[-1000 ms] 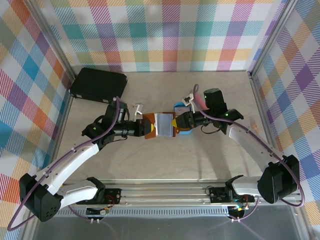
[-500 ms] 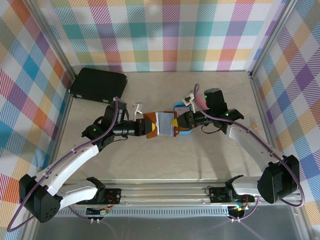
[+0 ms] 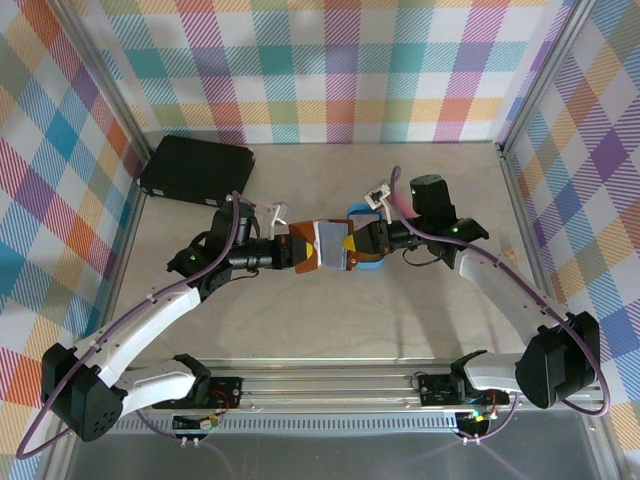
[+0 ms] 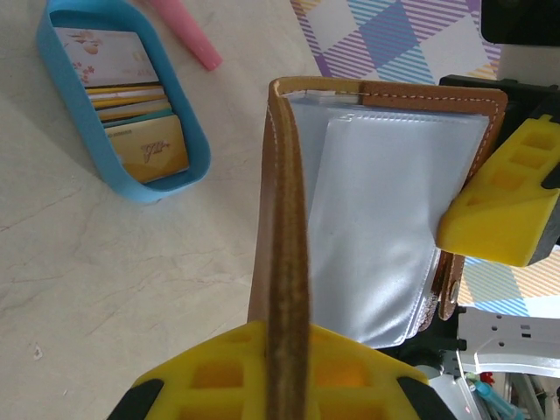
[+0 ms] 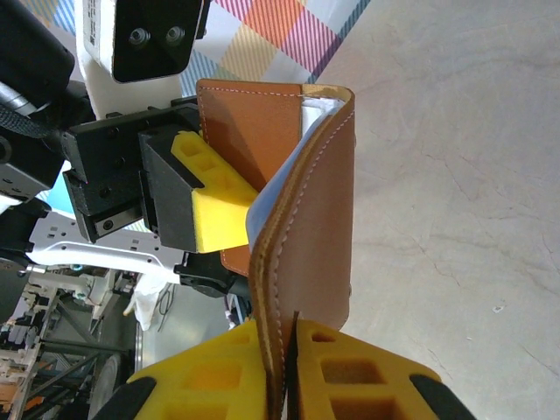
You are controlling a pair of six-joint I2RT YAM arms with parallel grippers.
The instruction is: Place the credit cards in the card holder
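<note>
Cards are all waiting to go in, as far as I can see: the credit cards (image 4: 131,105) lie stacked in the blue oval tray (image 4: 197,149), and the clear pockets of the card holder (image 3: 325,248) look empty from the left wrist camera. So the real job has not begun; what is done is the preparation.

The brown leather holder is lifted off the tabletop (image 3: 400,330), about midway between its left and right edges, and held spread open between the two arms. The left claw (image 3: 290,250) is pressed together on one cover, the leather edge nipped between its yellow pads. The right claw (image 3: 357,245) pinches the opposite cover the same way. The tray sits just beside the holder, partly under the right claw, with a pink stick (image 4: 184,31) near it. A black case (image 3: 195,167) rests in the far left corner.

I'd judge that one claw will have to let go before any card can be fetched, and every card remains to be moved.

Against the frame from a second ago, little has changed: the holder and both claws have risen slightly, and the holder now sits a touch more skewed. The tray has not moved.
</note>
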